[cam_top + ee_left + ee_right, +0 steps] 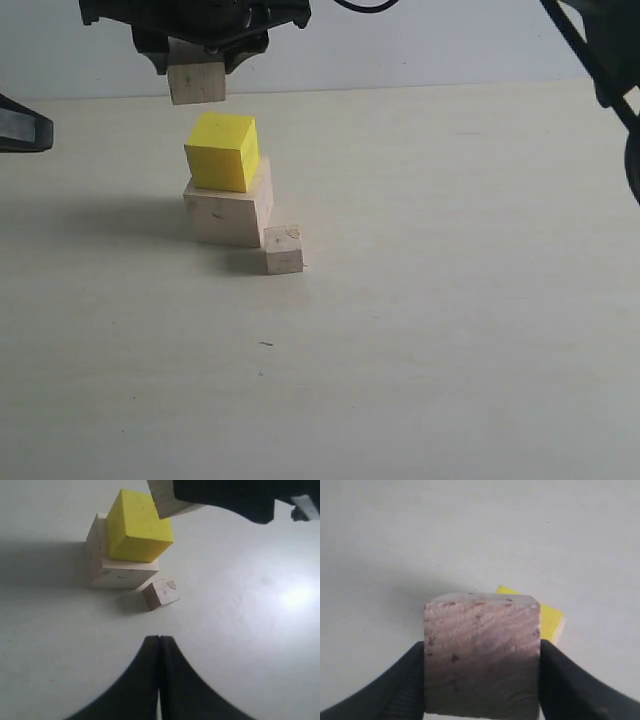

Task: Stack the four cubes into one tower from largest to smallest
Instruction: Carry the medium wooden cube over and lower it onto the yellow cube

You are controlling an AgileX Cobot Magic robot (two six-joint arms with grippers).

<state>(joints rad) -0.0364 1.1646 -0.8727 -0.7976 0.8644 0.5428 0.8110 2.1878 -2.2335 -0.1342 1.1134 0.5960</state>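
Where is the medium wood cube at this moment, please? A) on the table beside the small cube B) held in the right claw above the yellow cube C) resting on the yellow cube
B: the right claw grips the medium cube in the air, clear of the yellow cube below.

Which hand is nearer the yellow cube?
Right. The right hand hangs above the yellow cube, gripping a wood cube; the left hand, shut, stands well back from it.
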